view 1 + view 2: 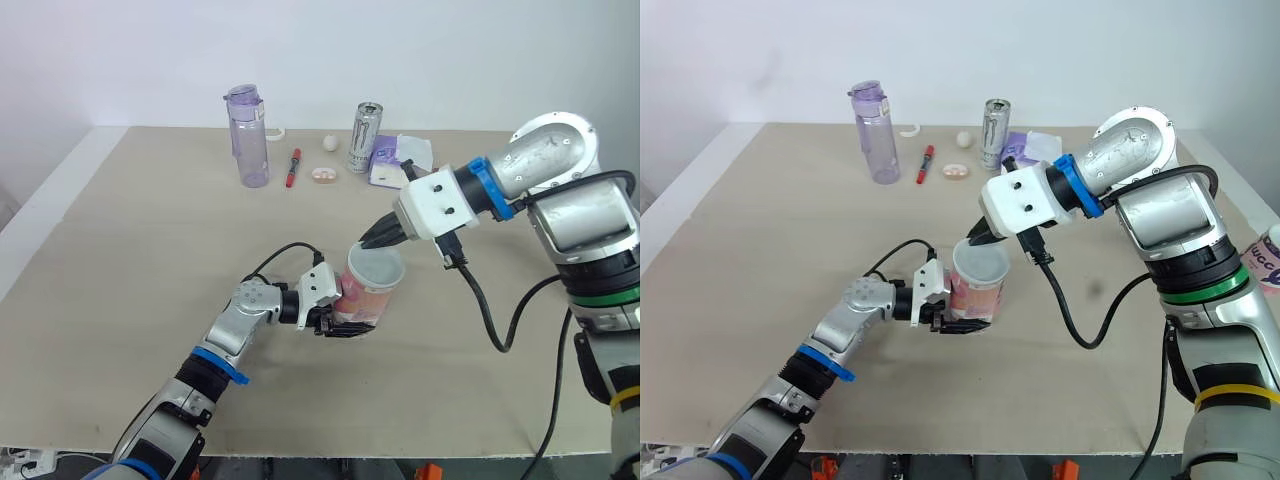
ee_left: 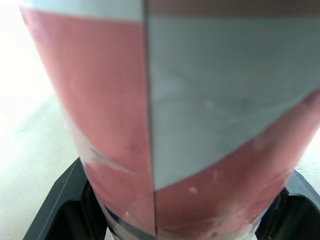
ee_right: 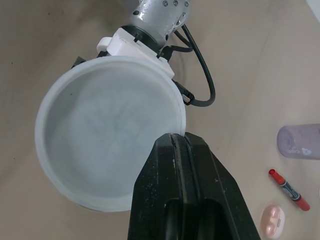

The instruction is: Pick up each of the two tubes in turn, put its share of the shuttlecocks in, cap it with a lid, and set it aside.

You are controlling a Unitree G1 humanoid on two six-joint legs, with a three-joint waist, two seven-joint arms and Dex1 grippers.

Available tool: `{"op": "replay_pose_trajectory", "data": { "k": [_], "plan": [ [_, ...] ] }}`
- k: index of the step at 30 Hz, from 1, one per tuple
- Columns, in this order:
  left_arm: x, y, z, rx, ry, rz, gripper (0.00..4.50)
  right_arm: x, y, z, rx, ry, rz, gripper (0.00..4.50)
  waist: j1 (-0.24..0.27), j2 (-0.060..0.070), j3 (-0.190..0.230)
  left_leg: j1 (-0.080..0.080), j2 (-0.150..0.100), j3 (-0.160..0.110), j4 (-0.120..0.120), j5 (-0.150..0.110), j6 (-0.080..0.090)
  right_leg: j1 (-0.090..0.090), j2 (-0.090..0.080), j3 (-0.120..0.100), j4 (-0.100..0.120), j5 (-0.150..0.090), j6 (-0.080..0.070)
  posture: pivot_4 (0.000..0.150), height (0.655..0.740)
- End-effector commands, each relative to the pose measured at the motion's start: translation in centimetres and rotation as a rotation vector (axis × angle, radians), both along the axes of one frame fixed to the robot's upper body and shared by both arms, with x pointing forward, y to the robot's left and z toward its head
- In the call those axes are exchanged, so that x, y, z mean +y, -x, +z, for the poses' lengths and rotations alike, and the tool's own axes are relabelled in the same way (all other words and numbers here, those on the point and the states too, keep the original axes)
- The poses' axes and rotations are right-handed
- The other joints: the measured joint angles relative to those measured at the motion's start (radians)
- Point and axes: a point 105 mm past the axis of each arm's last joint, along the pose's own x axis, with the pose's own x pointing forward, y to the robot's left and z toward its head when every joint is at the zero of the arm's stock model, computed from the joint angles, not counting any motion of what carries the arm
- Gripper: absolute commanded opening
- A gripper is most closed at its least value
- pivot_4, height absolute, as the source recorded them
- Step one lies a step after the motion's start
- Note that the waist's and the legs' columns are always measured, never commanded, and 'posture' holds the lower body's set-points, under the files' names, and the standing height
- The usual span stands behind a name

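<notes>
Head views: the left claw (image 1: 335, 318) grips the lower wall of the pink tube (image 1: 358, 300), upright at mid-bench (image 1: 150, 250), with the translucent lid (image 1: 375, 265) on its mouth; the right claw (image 1: 378, 238) meets the lid from the robot's right. Left wrist view: the tube wall sits between both fingers. Right wrist view: the right claw's fingers are pressed together, tips at the lid's rim; seating it likely needs a push down the tube's axis.
</notes>
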Motion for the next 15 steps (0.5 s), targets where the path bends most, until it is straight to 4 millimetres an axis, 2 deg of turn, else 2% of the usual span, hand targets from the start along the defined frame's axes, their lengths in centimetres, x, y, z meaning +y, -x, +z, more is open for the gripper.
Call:
{"op": "replay_pose_trajectory", "data": {
  "k": [1,2,4,5,7,12,15],
  "plan": [
    [1.5,-0.6,-2.6,0.071,-0.088,0.089,3.15,-0.2,0.2,0.0,0.006,0.019,0.016,0.66,0.000,0.000,0.000,0.000,0.000,0.000,0.000,0.000,0.000,0.000,0.000,0.000,0.000,0.000,0.000,0.150,0.7400],
    [1.5,-0.6,-2.7,0.073,-0.089,0.091,3.15,-0.2,0.2,0.0,0.014,0.014,0.012,0.75,0.000,0.000,0.000,0.000,0.000,0.000,0.000,0.000,0.000,0.000,0.000,0.000,0.000,0.000,0.000,0.150,0.7400],
    [1.6,-0.6,-2.7,0.074,-0.090,0.093,3.15,-0.1,0.1,0.2,0.006,-0.009,0.010,1.49,0.000,0.000,0.000,0.000,0.000,0.000,0.000,0.000,0.000,0.000,0.000,0.000,0.000,0.000,0.000,0.150,0.7400],
    [1.6,-0.6,-2.7,0.075,-0.091,0.093,3.15,-0.1,0.0,0.4,0.002,-0.021,0.009,1.64,0.000,0.000,0.000,0.000,0.000,0.000,0.000,0.000,0.000,0.000,0.000,0.000,0.000,0.000,0.000,0.150,0.7400],
    [1.7,-0.6,-2.7,0.076,-0.092,0.095,3.15,-0.2,0.0,1.0,0.002,-0.065,-0.003,2.43,0.000,0.000,0.000,0.000,0.000,0.000,0.000,0.000,0.000,0.000,0.000,0.000,0.000,0.000,0.000,0.150,0.7400],
    [1.8,-0.8,-2.6,0.075,-0.093,0.098,3.15,-1.1,0.3,3.6,0.064,-0.216,-0.071,2.43,0.000,0.000,0.000,0.000,0.000,0.000,-0.001,0.000,0.000,0.000,0.000,0.000,0.000,0.000,0.000,0.150,0.7400],
    [1.7,-0.9,-2.5,0.074,-0.091,0.099,3.15,-1.5,1.2,4.8,0.177,-0.318,-0.110,2.43,0.000,0.000,0.000,0.000,0.001,0.000,-0.001,0.000,0.000,0.000,0.000,0.000,0.000,0.000,-0.001,0.150,0.7400]
  ]
}}
